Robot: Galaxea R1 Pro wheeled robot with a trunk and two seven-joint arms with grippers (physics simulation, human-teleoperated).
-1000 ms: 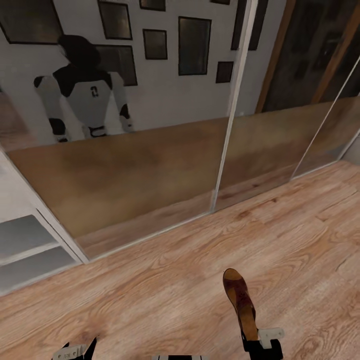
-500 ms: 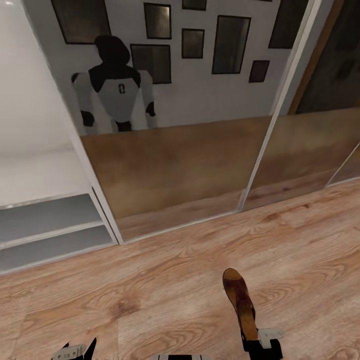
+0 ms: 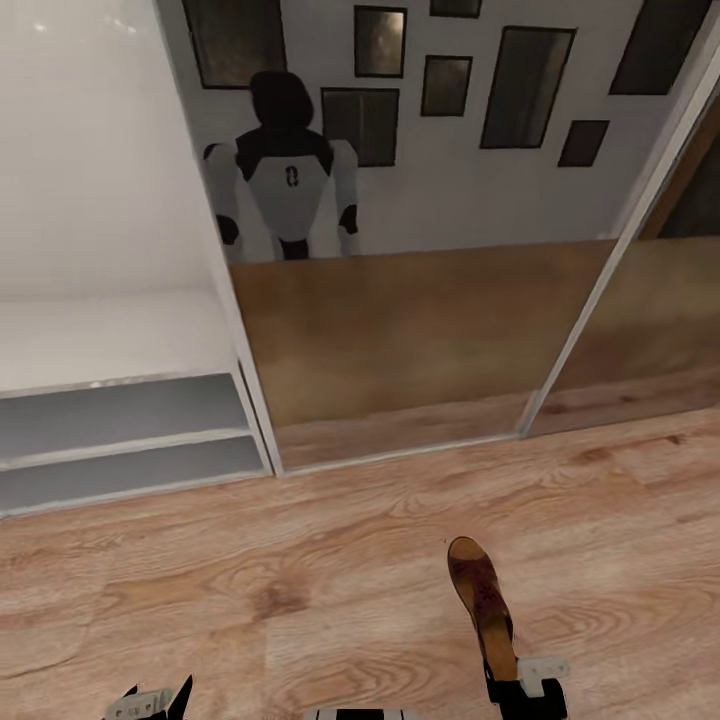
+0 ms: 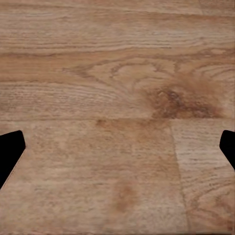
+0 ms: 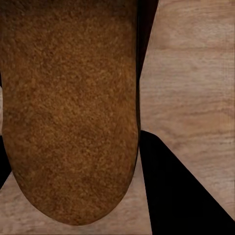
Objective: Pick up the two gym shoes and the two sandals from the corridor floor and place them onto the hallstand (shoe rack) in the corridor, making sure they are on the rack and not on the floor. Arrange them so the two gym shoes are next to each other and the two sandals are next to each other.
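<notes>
So, going left to right: the hallstand sat at the far left of the head view, pale grey, its two low open tiers bare, with a white panel rising above them. Its slanted side met a big mirrored sliding door, which reflected the white-and-black robot, some dark picture frames on a wall, and a stretch of wood floor. The corridor floor ran across the whole lower half, light brown planks with knots.

Down at the bottom edge, the left tool was barely poking in. In the left wrist view its dark fingertips stood wide apart at the edges of the picture with nothing but planks between them, so released.

Further right, the right tool was clenched on the heel end of one dark-brown sandal, which stuck out forward over the floor. The right wrist view had the brown sandal up close.
</notes>
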